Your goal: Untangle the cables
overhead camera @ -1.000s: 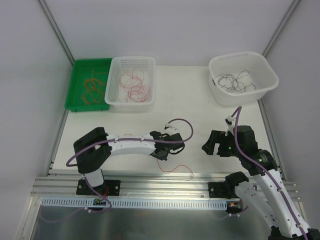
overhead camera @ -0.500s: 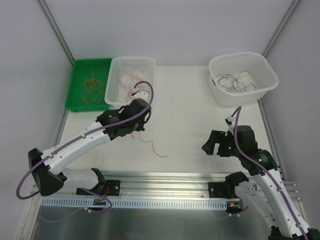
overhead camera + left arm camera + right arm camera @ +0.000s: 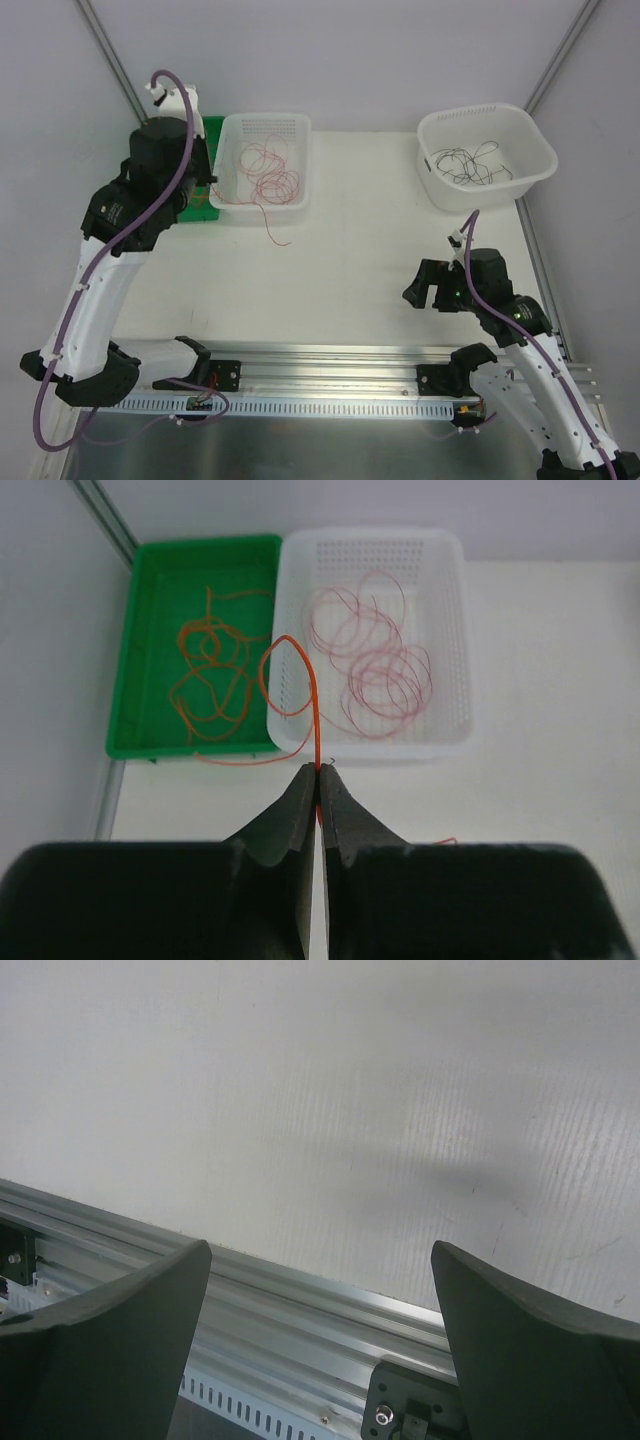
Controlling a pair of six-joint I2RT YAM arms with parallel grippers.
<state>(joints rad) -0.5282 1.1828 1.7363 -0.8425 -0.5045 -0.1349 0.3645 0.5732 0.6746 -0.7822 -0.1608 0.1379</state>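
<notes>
Desk (image 3: 380,250), far-left corner: white basket (image 3: 458,650) beside green tray (image 3: 125,680). Left fingers (image 3: 285,820) pinch one red cable (image 3: 313,715) above them; its tail apparently trails over the basket's near rim. Best centre over basket before releasing. Right fingers (image 3: 110,1320) spread, near edge.

Open table (image 3: 360,250) between basket (image 3: 262,207) and tub (image 3: 470,197); red cable (image 3: 314,710), seemingly slack, across basket's front rim.

Robot lab cell: white panel walls (image 3: 350,60), aluminium mounting rail (image 3: 330,357), white table (image 3: 360,270).
</notes>
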